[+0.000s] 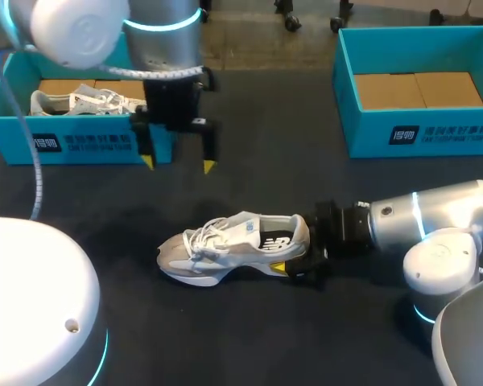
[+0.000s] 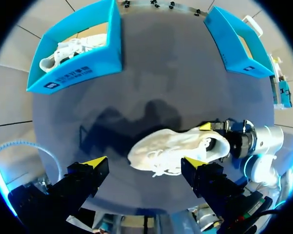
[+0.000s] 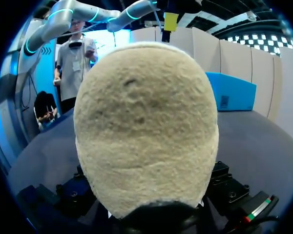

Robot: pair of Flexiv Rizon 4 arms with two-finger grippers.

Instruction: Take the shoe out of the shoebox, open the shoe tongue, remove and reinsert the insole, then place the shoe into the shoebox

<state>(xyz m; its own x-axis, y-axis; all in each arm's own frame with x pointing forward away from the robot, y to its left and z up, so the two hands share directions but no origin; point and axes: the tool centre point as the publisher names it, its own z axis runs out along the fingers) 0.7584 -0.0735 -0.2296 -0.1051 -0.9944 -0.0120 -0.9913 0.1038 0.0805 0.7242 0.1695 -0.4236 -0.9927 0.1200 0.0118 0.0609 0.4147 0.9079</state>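
The bench carries two teal boxes: the left box has a shoe in it, and the right box shows only its cardboard floor. The task shoe lies out on the bench between them, toe toward my left. My right gripper is clamped on its heel, a yellow tip on either side. My left gripper hovers spread wide and empty, above the bench just in front of the left box.

I judge the shoe is out and pinned, so opening the tongue comes next. That calls for the left gripper to drop over the laces and pinch the tongue's edge, then lift it while the right holds the heel steady.
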